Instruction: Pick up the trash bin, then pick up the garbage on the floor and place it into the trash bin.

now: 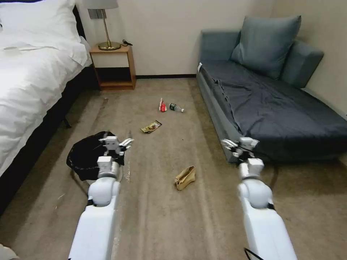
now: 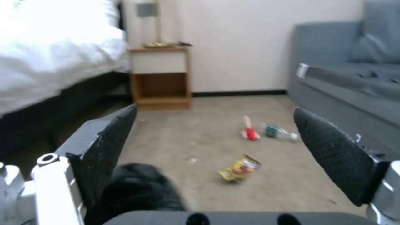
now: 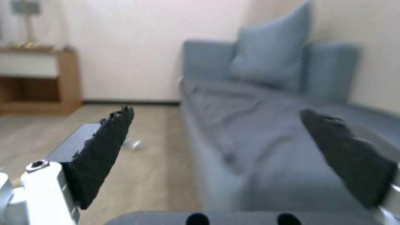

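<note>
Two arms reach forward over the carpeted floor [image 1: 159, 216], one on each side. The left hand [image 1: 116, 142] hovers over the far edge of the trash bin [image 1: 85, 157], its fingers [image 2: 109, 147] spread wide and grasping nothing; in the left wrist view a bit of the bin's black bag [image 2: 137, 190] sits just below them. The bin stands on the floor beside the bed [image 1: 32, 79], its crinkled black liner folded over the rim, a sliver of white wall showing underneath. The right hand [image 1: 236, 144] hangs in front of the near corner of the sofa [image 1: 274, 112], also released and empty, with its dark pads [image 3: 104, 150] well apart.

Between the two arms lies a crumpled brown paper bag [image 1: 185, 177] on the carpet. Farther out, roughly midway across the room, rests a gold-brown snack wrapper [image 1: 151, 126]. Beyond it, a red-and-white packet [image 1: 162, 105] and a small clear bottle [image 1: 176, 108] with a green label lie just beside each other, near the sofa's front edge. At the far wall stands a wooden nightstand [image 1: 114, 66] carrying a brass lamp [image 1: 105, 25], and a blue cushion [image 1: 265, 45] leans against the sofa's back.
</note>
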{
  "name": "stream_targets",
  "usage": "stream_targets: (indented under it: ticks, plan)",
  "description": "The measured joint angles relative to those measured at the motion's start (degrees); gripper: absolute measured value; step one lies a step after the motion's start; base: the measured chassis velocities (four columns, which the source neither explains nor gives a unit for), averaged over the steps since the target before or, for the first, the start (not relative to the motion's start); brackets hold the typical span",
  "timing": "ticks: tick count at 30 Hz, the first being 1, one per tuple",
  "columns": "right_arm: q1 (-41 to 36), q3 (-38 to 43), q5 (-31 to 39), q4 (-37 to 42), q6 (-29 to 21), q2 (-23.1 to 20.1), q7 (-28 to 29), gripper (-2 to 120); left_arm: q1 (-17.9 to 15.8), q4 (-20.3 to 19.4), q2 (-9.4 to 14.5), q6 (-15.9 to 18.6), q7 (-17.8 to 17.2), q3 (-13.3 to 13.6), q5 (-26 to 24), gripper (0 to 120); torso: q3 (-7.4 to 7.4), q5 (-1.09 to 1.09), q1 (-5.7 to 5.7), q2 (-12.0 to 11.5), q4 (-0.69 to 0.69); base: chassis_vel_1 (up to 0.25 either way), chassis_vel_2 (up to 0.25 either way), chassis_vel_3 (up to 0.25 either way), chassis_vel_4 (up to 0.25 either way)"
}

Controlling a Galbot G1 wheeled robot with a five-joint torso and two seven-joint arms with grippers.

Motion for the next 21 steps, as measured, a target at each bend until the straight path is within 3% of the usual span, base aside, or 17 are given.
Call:
stream_targets:
  ticks: [3,4,5,7,8,9,10,12,15,21]
  plan:
    - [-3.55,1.31,2.35,3.67,1.48,-2.14,1.18,100,2.69,-4.32,1.50,2.10,-0.13,-2.04,-2.18,100,0.00,0.00,0.00,0.00,-0.07,0.000,0.000,0.000,0.000]
    - [-3.81,0.57,3.13,5.02,1.33,-2.59,1.27,100,4.65,-7.65,2.60,3.63,-0.12,-3.44,-3.81,100,-0.01,0.01,0.00,0.01,-0.04,0.000,0.000,0.000,0.000]
    - [-3.81,0.57,3.13,5.02,1.33,-2.59,1.27,100,4.65,-7.65,2.60,3.63,-0.12,-3.44,-3.81,100,-0.01,0.01,0.00,0.01,-0.04,0.000,0.000,0.000,0.000]
    - [-3.88,-1.56,4.75,6.01,0.66,-2.99,1.12,100,6.96,-11.46,3.98,5.46,-0.47,-5.47,-5.59,100,0.00,0.04,0.00,0.01,0.05,0.000,0.000,0.000,0.000]
    - [-3.88,-1.56,4.75,6.01,0.66,-2.99,1.12,100,6.96,-11.46,3.98,5.46,-0.47,-5.47,-5.59,100,0.00,0.04,0.00,0.01,0.05,0.000,0.000,0.000,0.000]
    - [-3.87,-2.46,5.32,6.18,0.77,-3.06,0.45,100,8.02,-12.60,4.70,4.42,2.05,-6.85,-3.85,100,0.00,0.00,0.00,0.00,0.00,0.000,0.000,0.000,0.000]
    - [-3.76,-3.41,5.79,6.15,1.43,-3.21,-0.89,100,8.91,-13.18,5.39,3.14,4.37,-8.76,-1.97,100,0.00,0.03,0.00,0.00,0.03,0.000,0.000,0.000,0.000]
    - [-3.60,-4.05,6.15,5.94,2.28,-3.25,-2.21,100,9.51,-13.52,5.68,2.47,5.96,-9.53,-1.13,100,0.00,0.05,0.00,0.01,0.00,0.000,0.000,0.000,0.000]
    - [-3.32,-5.78,8.05,5.00,5.00,-3.58,-8.32,100,11.57,-13.61,6.41,0.48,6.40,-11.17,-1.36,100,0.00,0.02,0.00,0.00,-0.01,0.000,0.000,0.000,0.000]
    - [-3.18,-7.97,7.90,3.23,7.50,-3.21,-11.73,100,15.48,-13.25,6.82,-0.01,4.57,-13.66,-3.68,100,0.00,0.02,0.00,0.00,0.00,0.000,0.000,0.000,0.000]
